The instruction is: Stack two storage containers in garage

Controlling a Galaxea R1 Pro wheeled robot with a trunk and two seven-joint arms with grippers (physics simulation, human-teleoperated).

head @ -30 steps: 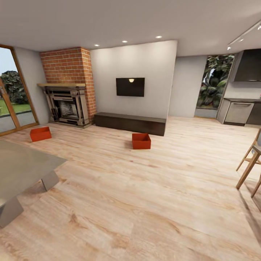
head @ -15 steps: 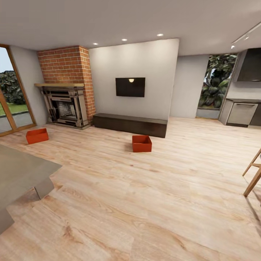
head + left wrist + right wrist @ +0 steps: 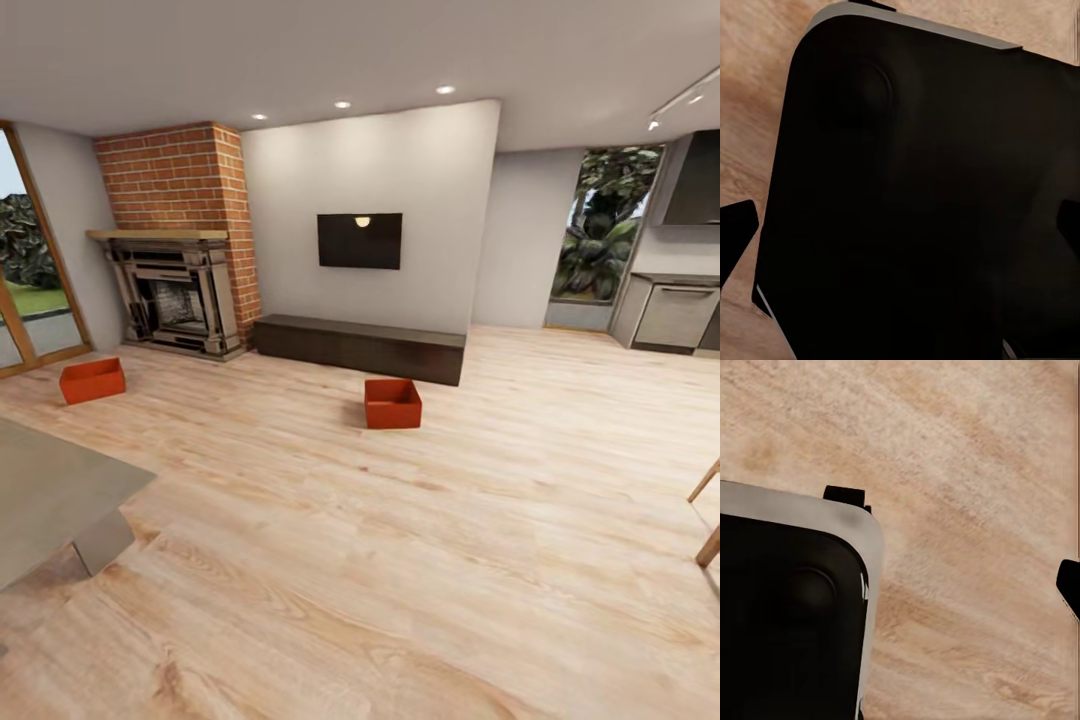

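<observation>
Two dark finger tips are all I get of the left gripper [image 3: 904, 229] in its wrist view, one [image 3: 736, 232] at the left edge and one at the right edge of the frame, so I read those jaws as spread wide with nothing between them; behind them sits a big black rounded body with a grey rim [image 3: 915, 210], and pale wood floor [image 3: 750, 90] in the upper left. On the right wrist view I see just one dark tip [image 3: 1069, 585] at the right edge, over bare plank floor [image 3: 960, 510], and I cannot tell how far those jaws stand apart; the same black, grey-rimmed body [image 3: 787, 622] takes the lower left. From the head camera, one storage container [image 3: 392, 403] sits on the wood floor at mid-frame, just in front of the long dark bench [image 3: 358, 347], apart from it. The other storage container [image 3: 92, 380] lies at the left, near the brick fireplace [image 3: 180, 240] and the glass door. A black TV [image 3: 359, 240] hangs above the bench. A grey table corner [image 3: 55, 495] fills the lower left.
</observation>
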